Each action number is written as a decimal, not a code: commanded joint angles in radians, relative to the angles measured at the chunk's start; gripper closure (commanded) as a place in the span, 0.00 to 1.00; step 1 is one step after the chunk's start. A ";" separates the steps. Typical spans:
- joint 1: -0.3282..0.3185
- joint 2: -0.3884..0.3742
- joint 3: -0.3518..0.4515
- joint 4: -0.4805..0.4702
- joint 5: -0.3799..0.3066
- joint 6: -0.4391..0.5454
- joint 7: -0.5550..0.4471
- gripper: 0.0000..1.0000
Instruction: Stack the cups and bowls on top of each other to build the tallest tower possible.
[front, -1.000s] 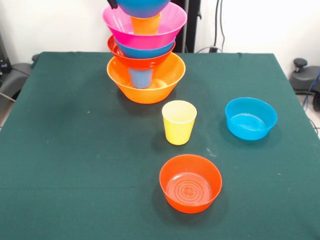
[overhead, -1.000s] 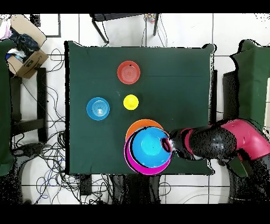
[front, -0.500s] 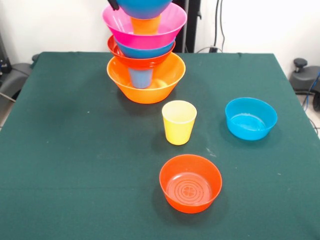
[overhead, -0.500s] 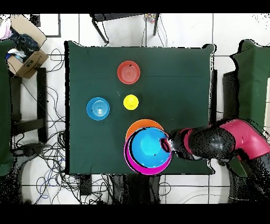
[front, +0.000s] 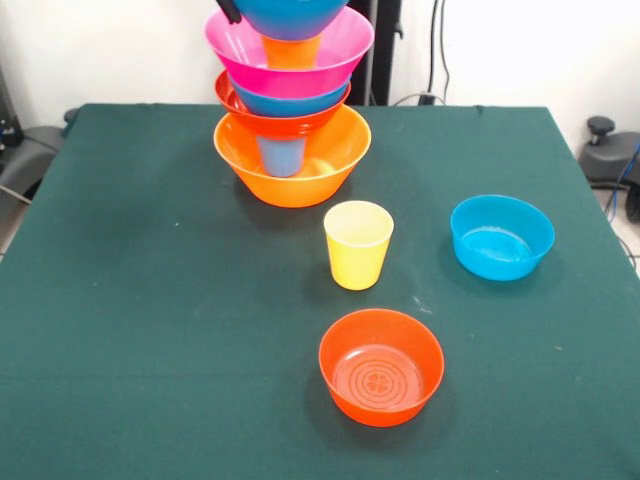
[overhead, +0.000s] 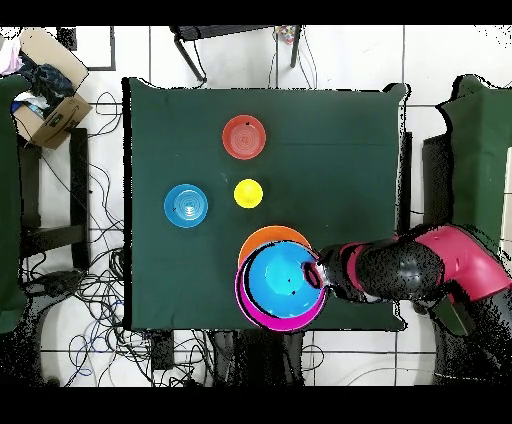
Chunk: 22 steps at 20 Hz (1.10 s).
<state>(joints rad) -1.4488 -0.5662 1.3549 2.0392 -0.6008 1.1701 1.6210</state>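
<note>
Toppling is the main danger, I think. The tower of glossy translucent plastic bowls and cups stands at the far side of the dark green cloth table, and it is already high and a little uneven. Its base is the big orange bowl, wide and round with sloping walls; inside it a blue tapered cup carries a red-orange bowl and a blue bowl. Above them the big pink bowl holds an orange cup, and a larger blue bowl sits on top.

The red and black arm reaches the rim of this top bowl, and its gripper seems closed on that rim, though I cannot tell this surely. If it lets go off centre or pulls sideways, the smooth plastic can slide and the narrow cups can tip.

Three pieces are not stacked and stand well apart: a red-orange bowl with ringed bottom, a small shallow blue bowl, and a yellow tapered cup.
</note>
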 joint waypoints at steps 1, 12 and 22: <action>0.050 0.020 -0.084 0.046 -0.079 0.054 -0.267 1.00; 0.039 0.026 -0.078 0.054 -0.081 0.057 -0.274 1.00; 0.035 0.015 -0.069 0.058 -0.065 0.071 -0.268 1.00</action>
<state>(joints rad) -1.4488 -0.5599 1.3549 2.0404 -0.6143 1.1701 1.6210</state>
